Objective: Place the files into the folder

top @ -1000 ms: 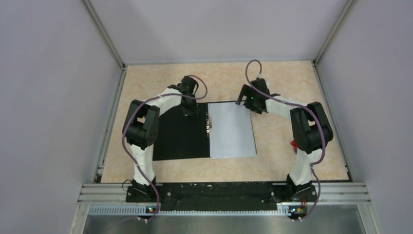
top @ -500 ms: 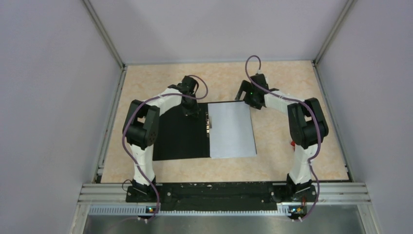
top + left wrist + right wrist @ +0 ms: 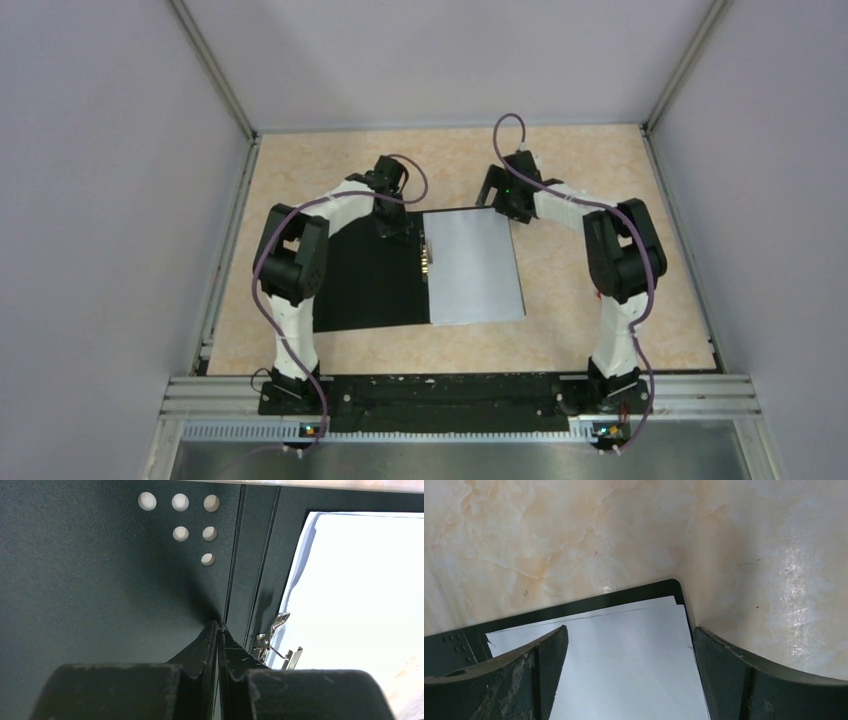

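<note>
The folder (image 3: pixel 370 280) lies open on the table, black inside up. The white files (image 3: pixel 475 265) lie on its right half, beside the metal spine clip (image 3: pixel 428 255). My left gripper (image 3: pixel 393 225) is shut and empty; in the left wrist view its tips (image 3: pixel 217 626) rest on the black left cover (image 3: pixel 100 580) next to the spine crease, with the clip (image 3: pixel 272 640) and files (image 3: pixel 360 590) to the right. My right gripper (image 3: pixel 500 203) is open above the files' far right corner. In the right wrist view (image 3: pixel 629 635) its fingers straddle the files (image 3: pixel 624 670) and the folder corner (image 3: pixel 671 586).
A small red block (image 3: pixel 603 295) shows beside the right arm, mostly hidden by it. The marbled tabletop (image 3: pixel 590 170) is bounded by grey walls on three sides and a metal rail (image 3: pixel 460 390) at the near edge.
My right gripper has moved slightly left and away, toward the folder's far right corner. The left gripper has not moved; the folder and files have shifted slightly left.
</note>
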Available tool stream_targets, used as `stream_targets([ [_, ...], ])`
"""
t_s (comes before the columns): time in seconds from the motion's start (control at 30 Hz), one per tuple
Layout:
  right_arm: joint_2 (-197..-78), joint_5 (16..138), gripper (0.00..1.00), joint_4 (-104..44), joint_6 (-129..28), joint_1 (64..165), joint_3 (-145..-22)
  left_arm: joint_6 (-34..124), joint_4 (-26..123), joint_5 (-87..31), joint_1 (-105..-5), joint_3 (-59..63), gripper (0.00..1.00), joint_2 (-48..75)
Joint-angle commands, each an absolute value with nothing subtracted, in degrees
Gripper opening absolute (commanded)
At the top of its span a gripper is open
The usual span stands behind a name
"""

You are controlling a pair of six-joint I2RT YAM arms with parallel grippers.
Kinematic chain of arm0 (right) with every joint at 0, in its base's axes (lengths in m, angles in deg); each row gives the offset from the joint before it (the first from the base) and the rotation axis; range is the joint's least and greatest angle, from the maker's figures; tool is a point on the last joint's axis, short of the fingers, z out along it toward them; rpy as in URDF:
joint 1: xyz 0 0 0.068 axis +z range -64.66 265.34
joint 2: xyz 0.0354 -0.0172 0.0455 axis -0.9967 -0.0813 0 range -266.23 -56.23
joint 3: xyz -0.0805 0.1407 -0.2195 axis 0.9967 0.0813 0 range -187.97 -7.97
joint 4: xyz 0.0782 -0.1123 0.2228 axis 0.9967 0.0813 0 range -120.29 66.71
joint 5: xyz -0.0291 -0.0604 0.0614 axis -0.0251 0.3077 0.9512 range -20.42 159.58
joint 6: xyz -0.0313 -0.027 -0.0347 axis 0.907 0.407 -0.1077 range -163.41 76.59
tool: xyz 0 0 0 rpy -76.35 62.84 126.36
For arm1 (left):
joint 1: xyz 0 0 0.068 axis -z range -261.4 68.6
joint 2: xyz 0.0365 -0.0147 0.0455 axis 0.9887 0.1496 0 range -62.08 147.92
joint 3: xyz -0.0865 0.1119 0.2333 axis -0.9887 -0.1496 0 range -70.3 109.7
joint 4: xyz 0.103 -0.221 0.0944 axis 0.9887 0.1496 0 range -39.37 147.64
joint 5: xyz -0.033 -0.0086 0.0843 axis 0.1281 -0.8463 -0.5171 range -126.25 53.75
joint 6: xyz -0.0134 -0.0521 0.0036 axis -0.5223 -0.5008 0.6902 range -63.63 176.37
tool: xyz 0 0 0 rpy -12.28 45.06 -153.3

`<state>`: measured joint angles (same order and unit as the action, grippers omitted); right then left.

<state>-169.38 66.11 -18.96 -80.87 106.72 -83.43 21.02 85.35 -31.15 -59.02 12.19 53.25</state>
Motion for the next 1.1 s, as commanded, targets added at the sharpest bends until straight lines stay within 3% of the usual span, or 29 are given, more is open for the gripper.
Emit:
stream_targets([
  [0.0, -168.8, 63.5, 0.95, -16.5, -80.1, 106.5, -84.7, 21.8, 85.0, -31.0, -59.3, 14.0, 0.09, 54.0],
  [0.13, -163.4, 64.6, 0.95, -14.7, -80.6, 103.3, -81.5, 21.9, 85.1, -31.1, -59.3, 13.6, 0.09, 53.9],
  [0.23, -156.1, 66.8, 0.95, -15.6, -80.9, 102.2, -72.1, 21.9, 85.0, -30.8, -59.3, 12.9, 0.09, 52.9],
  [0.6, -124.2, 68.8, 0.94, -14.9, -90.0, 110.5, -39.4, 20.4, 80.7, -27.1, -58.4, -2.7, 0.13, 37.4],
  [0.8, -113.1, 69.3, 0.88, -10.0, -95.9, 113.6, -32.1, 17.3, 76.7, -23.9, -55.1, -12.1, 0.11, 31.5],
  [1.07, -108.4, 71.3, 0.77, -6.7, -99.8, 116.7, -28.8, 11.6, 72.8, -23.0, -46.8, -17.1, 0.07, 29.1],
])
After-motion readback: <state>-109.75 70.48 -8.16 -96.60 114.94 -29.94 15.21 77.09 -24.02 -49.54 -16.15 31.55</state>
